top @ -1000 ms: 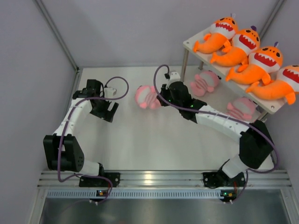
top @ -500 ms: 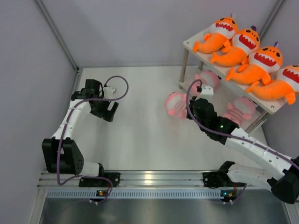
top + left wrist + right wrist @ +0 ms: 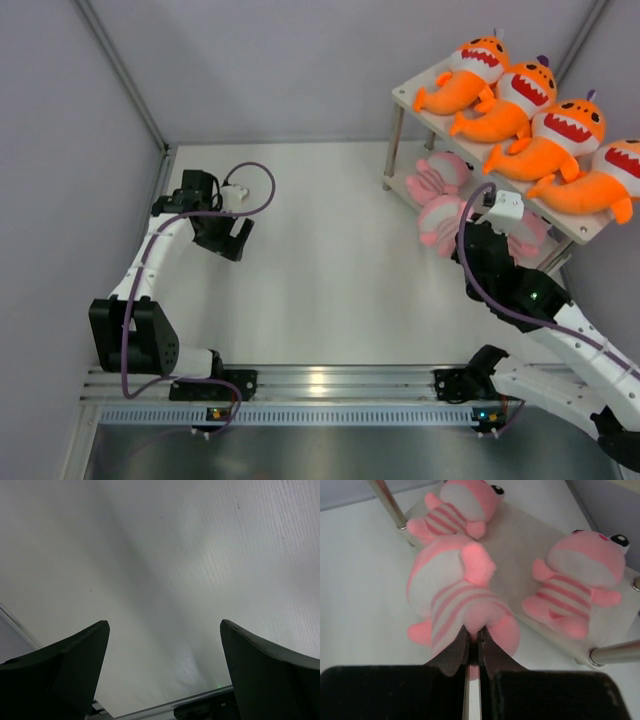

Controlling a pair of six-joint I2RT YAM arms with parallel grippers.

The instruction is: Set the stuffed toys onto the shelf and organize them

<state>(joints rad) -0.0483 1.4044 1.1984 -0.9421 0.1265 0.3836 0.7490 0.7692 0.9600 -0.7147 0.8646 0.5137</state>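
Pink striped plush (image 3: 455,595) pinched between tight-closed fingers of right gripper (image 3: 474,634), at lower-board edge of shelf (image 3: 520,535); bare board spot straight ahead; left gripper (image 3: 164,626) spread wide, empty, far from shelf.

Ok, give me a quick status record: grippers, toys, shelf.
left gripper: open, empty, above the table
right gripper: shut on held pink plush
held pink plush: at the lower board's edge; resting or not, cannot tell
lower board: two pink plush lying on it
top board: four orange plush in a row
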